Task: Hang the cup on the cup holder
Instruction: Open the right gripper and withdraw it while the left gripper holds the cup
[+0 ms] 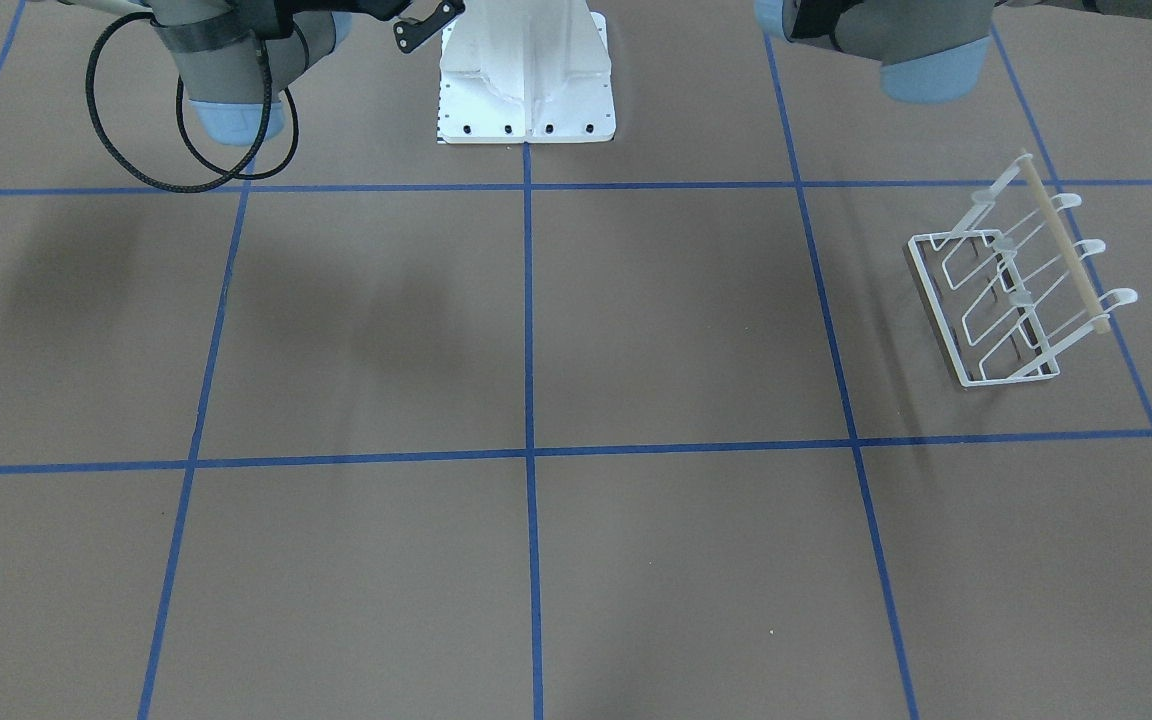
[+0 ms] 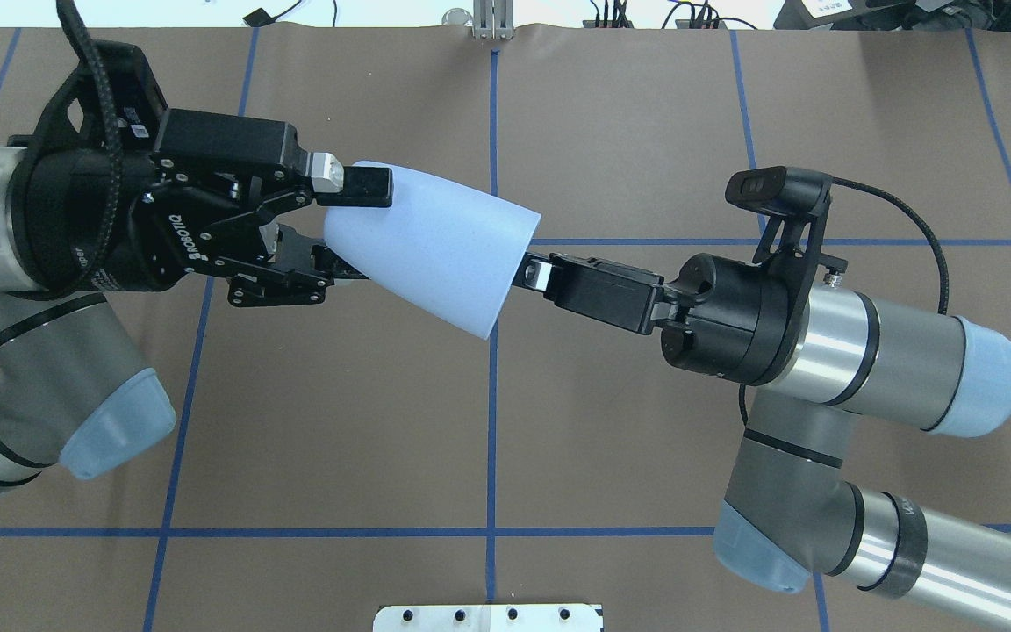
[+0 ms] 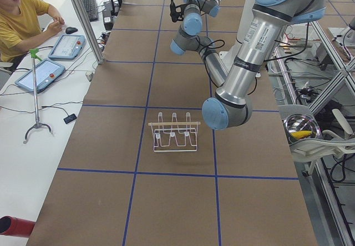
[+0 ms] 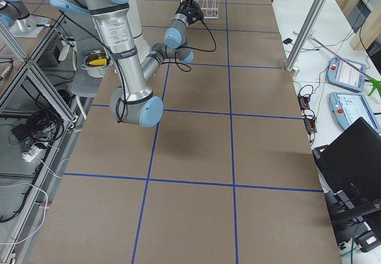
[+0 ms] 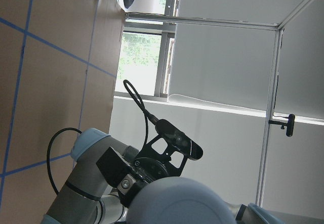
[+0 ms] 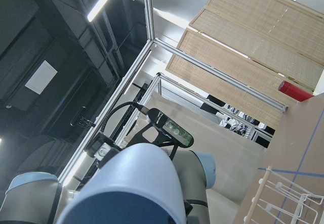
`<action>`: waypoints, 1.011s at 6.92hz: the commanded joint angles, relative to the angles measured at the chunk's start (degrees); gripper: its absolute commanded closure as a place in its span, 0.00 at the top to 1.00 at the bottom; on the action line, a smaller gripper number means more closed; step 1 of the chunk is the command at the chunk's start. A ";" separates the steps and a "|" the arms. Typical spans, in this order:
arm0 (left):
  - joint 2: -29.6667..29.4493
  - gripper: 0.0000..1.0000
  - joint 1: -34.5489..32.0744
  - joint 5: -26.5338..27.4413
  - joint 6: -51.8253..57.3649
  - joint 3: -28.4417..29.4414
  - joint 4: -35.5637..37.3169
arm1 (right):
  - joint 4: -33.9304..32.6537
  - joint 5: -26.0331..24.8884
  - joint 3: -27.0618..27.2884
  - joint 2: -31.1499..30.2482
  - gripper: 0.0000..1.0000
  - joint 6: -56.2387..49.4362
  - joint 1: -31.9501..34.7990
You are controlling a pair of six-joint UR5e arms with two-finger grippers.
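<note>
The light-blue cup point(image 2: 435, 250) is held in mid-air, lying sideways between both arms. My left gripper point(image 2: 349, 226) is shut on its narrow base, one finger point(image 2: 363, 186) above and one below. My right gripper point(image 2: 525, 269) meets the wide rim in line with the cup's axis, its fingertips hidden by the rim; it looks shut on the rim. The cup's base shows in the left wrist view point(image 5: 182, 201) and its rim end in the right wrist view point(image 6: 134, 183). The white wire cup holder point(image 1: 1021, 290) stands empty on the table on my left side, also in the exterior left view point(image 3: 173, 132).
The robot's white base plate point(image 1: 526, 90) sits at the table's near edge. Blue tape lines grid the brown table point(image 1: 536, 330). An operator point(image 3: 22, 18) sits at a side desk with tablets, beyond the table's edge.
</note>
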 commanded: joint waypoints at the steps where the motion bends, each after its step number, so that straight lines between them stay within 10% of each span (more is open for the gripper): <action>1: 0.07 0.33 0.09 0.00 -0.09 -0.25 -0.10 | 0.03 -0.07 0.14 -0.68 1.00 0.42 0.14; 7: 0.34 0.30 0.00 0.70 0.00 -0.95 -0.10 | -4.86 0.55 0.05 -9.11 1.00 4.02 6.98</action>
